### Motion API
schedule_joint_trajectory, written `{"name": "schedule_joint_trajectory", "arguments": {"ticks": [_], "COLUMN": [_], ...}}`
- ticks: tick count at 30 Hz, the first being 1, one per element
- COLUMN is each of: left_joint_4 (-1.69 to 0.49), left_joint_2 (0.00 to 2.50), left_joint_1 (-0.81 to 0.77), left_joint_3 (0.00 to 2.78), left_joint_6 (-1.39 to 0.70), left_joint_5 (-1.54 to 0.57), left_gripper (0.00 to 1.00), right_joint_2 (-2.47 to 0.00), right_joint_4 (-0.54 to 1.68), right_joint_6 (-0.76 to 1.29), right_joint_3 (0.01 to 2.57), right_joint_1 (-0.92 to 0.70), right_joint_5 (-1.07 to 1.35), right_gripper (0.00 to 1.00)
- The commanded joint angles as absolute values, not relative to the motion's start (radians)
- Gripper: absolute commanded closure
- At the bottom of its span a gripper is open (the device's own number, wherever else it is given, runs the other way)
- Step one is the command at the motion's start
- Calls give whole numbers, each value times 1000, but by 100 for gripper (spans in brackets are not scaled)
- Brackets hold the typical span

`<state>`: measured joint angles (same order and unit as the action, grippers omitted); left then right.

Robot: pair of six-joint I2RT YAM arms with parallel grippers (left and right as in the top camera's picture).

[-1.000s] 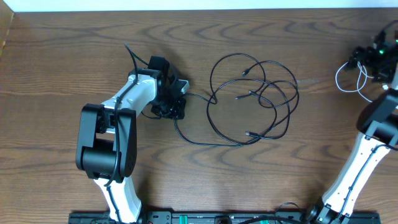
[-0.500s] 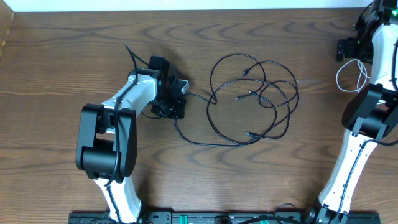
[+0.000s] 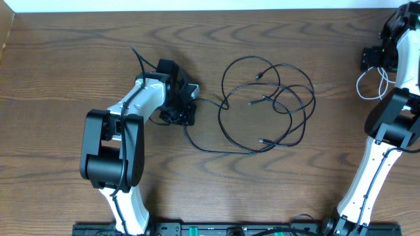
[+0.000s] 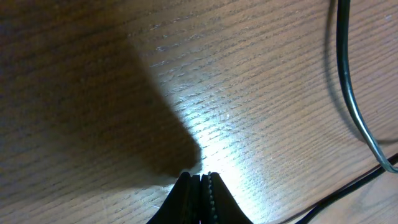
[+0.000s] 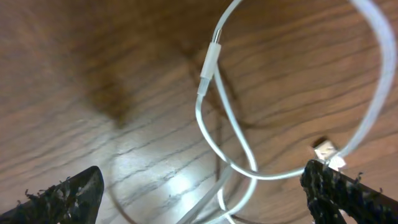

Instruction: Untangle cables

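Several black cables (image 3: pixel 266 105) lie in overlapping loops at the table's middle, and one strand runs left to my left gripper (image 3: pixel 183 110). In the left wrist view the left gripper (image 4: pixel 200 180) is shut just above the wood with nothing visible between its tips; a black cable (image 4: pixel 348 99) curves past on the right. A white cable (image 3: pixel 359 84) lies in a small loop at the far right, below my right gripper (image 3: pixel 373 59). In the right wrist view the right gripper (image 5: pixel 205 193) is wide open above the white cable (image 5: pixel 214 118), whose two plug ends show.
The wooden table (image 3: pixel 65 59) ends at a pale strip along the back. The left arm's body (image 3: pixel 111 151) stands front left and the right arm's body (image 3: pixel 380 164) front right. A black rail (image 3: pixel 210 229) runs along the front edge.
My right arm turned and shifted slightly at the back right and its open gripper now hangs over the white cable, which shifted slightly. The left arm and the black cables have not moved.
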<state>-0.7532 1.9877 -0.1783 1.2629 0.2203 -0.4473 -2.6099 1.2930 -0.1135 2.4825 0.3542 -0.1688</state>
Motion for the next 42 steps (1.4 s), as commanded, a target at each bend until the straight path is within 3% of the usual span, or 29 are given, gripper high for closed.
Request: {"name": "schedule_joint_trajectory", "arguments": {"ticks": [1,6,10,17,23,36,42], "left_joint_4": [-755,-755,-755,-754,-755,-755,-755], "left_joint_2": [1980,1980,1980,1980,1980,1980,1980], "left_joint_1": [-176,-176,-176,-176,-176,-176,-176], "left_joint_3": [1262,1262,1262,1262,1262,1262,1262], "left_joint_6": [205,204,204,204,204,204,203], "left_joint_5": [-460,-460,-460,-460,-460,-460,-460], "left_gripper": [93,93,93,93,92,92,92], "right_joint_2": [-2606,-2606,-2606,-2606,-2606,-2606,-2606], "right_joint_4": [1282,1248,1232,1246,1299,1358,1326], "right_joint_6": [-120,-120,-93,19,68,112,112], "right_joint_3": [2430,2359,2318,2295,2295,2295,2295], "right_joint_1": [360,371,379,421,492,686,766], "right_joint_5": [-182,-182,-211,-260,-256,-253,-250], "right_gripper": [2,2,8,51,71,90,90]}}
